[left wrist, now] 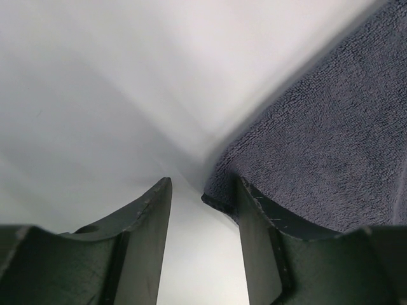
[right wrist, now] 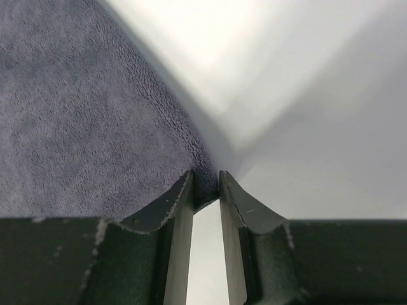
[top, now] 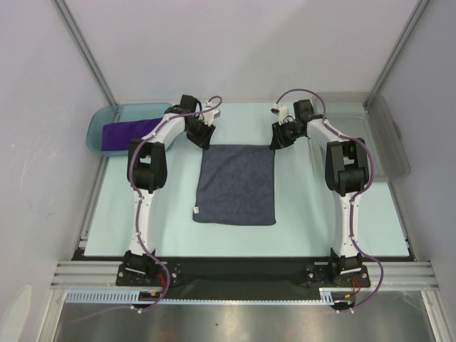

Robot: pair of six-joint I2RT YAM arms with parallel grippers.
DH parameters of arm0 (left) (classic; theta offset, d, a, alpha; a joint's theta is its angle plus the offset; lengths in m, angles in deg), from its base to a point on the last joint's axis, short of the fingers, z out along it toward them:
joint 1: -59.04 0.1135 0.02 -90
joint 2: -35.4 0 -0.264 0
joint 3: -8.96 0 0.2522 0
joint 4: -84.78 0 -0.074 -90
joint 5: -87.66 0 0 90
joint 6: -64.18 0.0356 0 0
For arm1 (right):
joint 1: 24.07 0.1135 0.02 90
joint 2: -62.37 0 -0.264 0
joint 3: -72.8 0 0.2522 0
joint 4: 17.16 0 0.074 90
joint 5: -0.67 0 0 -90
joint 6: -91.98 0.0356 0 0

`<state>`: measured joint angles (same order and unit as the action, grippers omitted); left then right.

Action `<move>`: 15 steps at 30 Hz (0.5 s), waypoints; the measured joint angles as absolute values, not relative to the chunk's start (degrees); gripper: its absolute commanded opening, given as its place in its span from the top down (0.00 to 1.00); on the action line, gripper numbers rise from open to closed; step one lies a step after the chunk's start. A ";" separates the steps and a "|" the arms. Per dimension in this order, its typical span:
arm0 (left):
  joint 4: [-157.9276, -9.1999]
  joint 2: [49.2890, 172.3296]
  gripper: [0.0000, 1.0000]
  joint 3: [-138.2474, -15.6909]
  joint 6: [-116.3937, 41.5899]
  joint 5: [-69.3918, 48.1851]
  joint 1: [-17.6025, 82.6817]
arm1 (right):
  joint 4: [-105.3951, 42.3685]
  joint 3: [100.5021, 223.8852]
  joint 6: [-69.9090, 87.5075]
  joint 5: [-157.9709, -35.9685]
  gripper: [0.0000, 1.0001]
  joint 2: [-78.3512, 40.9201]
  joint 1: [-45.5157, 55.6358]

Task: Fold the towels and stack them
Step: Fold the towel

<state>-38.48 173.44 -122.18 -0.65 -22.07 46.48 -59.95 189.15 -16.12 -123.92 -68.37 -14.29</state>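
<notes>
the grey-blue towel [top: 237, 184] lay spread flat on the table [top: 320, 214] between my arms. my right gripper [right wrist: 205, 175] pinched its far right corner, jaws nearly together on the cloth. my left gripper [left wrist: 202, 184] stood with jaws spread around the far left corner. a purple towel [top: 125, 134] lay in the teal tray [top: 96, 128], far left.

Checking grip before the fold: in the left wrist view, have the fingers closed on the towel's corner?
No, the left gripper stands open, with a clear gap between its fingers and the corner of the grey-blue towel lying in it.
</notes>
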 measured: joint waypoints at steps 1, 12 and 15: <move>-38.39 173.53 0.54 -122.40 -0.54 -22.07 46.48 | -59.98 189.34 -16.12 -123.92 0.73 -68.39 -14.33; -35.81 175.36 1.00 -125.99 0.20 -24.17 46.48 | -60.44 190.85 -16.34 -125.16 0.98 -69.07 -14.68; -35.77 175.36 1.00 -126.36 0.18 -25.48 46.55 | -60.59 191.07 -16.36 -125.51 1.00 -69.51 -14.96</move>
<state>-35.77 175.36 -126.36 0.18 -25.48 46.55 -60.59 191.07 -16.36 -125.51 -69.51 -14.96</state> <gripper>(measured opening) 0.014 0.036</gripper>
